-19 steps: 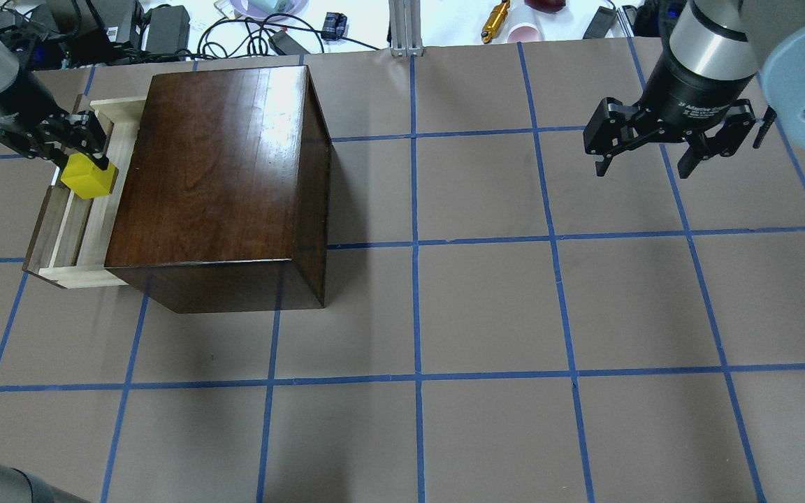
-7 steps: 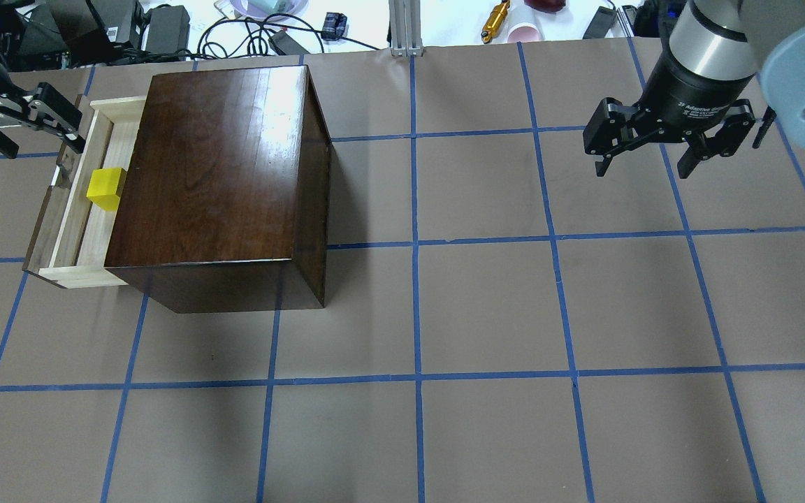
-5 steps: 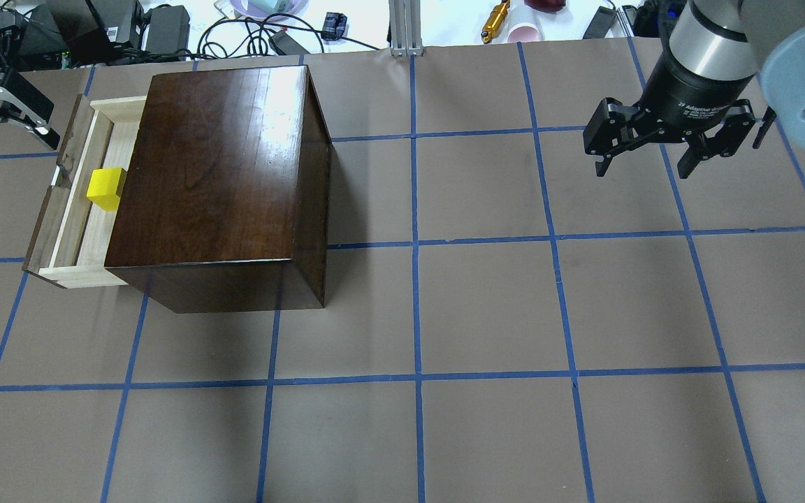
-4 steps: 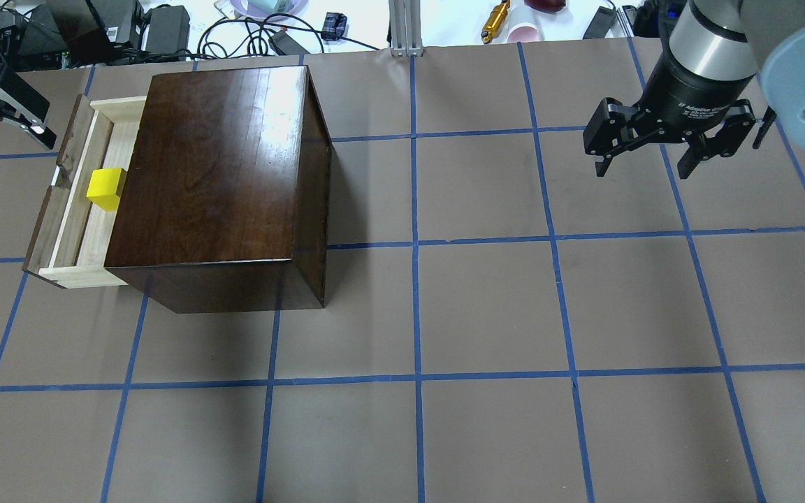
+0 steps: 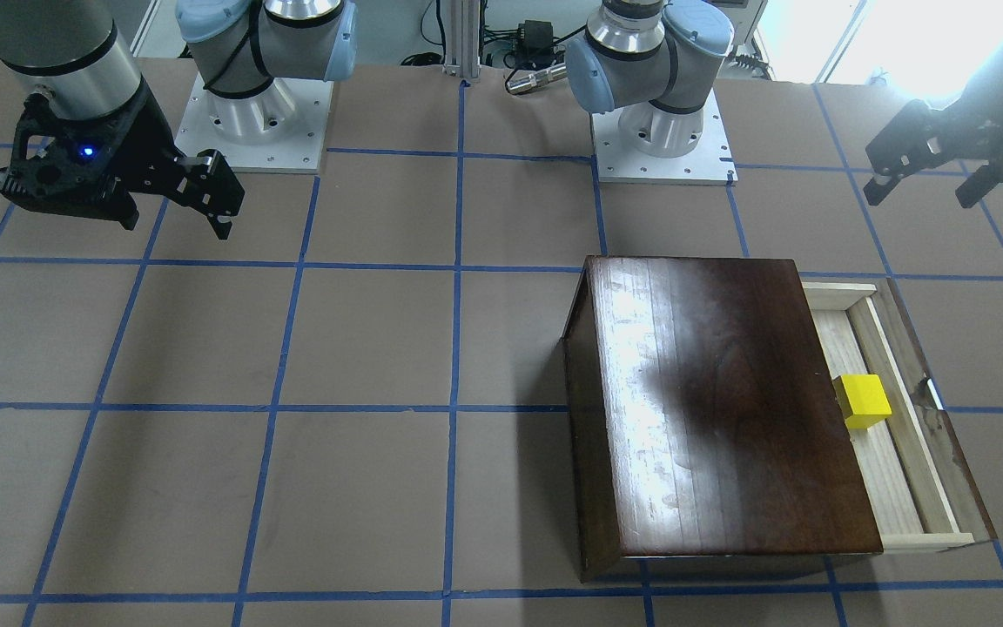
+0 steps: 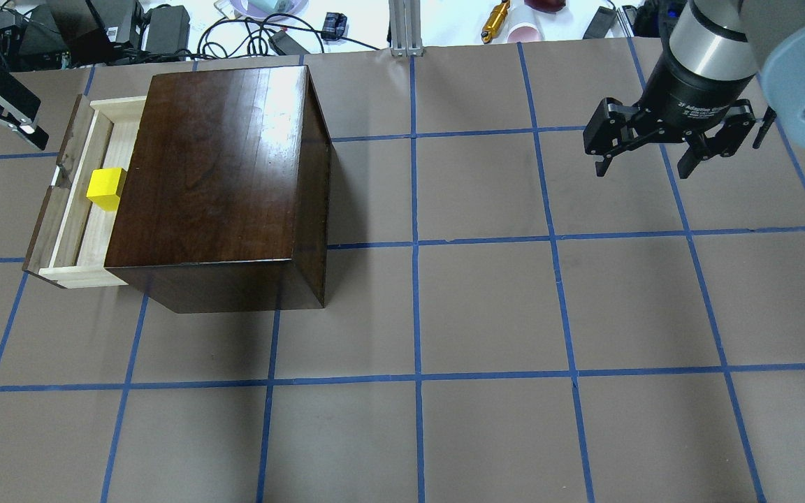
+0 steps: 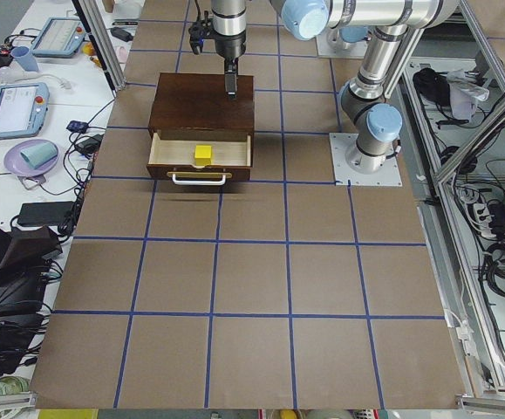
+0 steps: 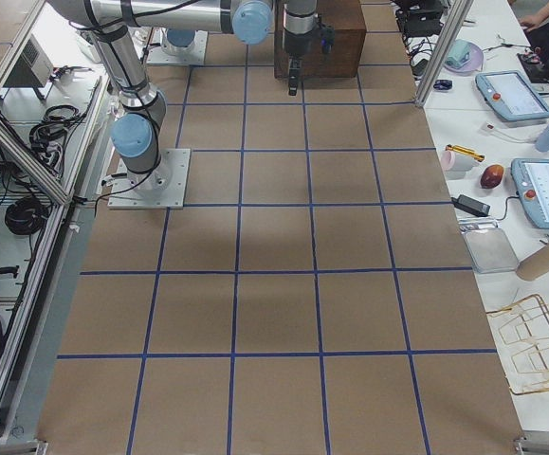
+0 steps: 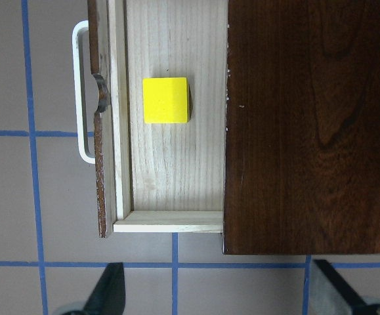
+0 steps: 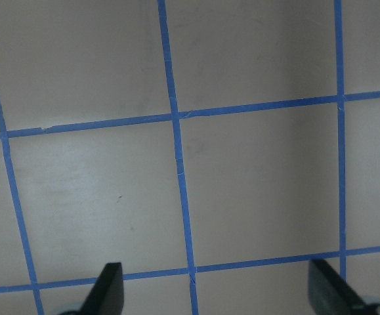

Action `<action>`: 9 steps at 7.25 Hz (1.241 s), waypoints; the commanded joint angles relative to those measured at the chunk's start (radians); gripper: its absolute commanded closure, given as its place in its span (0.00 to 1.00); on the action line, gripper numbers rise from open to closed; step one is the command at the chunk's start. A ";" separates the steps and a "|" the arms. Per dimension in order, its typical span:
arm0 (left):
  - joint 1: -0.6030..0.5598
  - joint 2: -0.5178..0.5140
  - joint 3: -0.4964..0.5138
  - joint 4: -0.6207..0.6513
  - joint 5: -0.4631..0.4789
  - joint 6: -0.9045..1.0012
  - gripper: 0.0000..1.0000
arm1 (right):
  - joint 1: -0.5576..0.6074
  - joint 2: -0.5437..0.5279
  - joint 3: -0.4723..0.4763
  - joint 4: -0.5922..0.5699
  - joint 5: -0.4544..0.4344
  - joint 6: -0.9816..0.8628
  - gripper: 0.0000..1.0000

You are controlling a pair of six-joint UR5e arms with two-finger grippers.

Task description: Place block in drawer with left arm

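You are seeing the block lying in the open drawer beside the box, left fingers hanging spread and empty beyond the drawer front, right fingers hovering spread and empty over the table

The table is covered with brown paper and divided into squares by blue tape. A dark wooden box is set on it toward the left side, with its drawer drawn out. The left base and the right base are mounted at the robot's edge.
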 commanded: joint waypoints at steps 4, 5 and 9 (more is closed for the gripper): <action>-0.266 -0.063 0.009 0.033 -0.012 -0.351 0.00 | 0.000 0.000 0.000 0.000 0.000 0.000 0.00; -0.312 -0.089 0.001 0.074 -0.007 -0.374 0.00 | 0.000 0.000 0.000 0.000 0.000 0.000 0.00; -0.337 -0.113 -0.007 0.127 -0.012 -0.367 0.00 | 0.000 0.000 0.000 0.000 0.000 0.000 0.00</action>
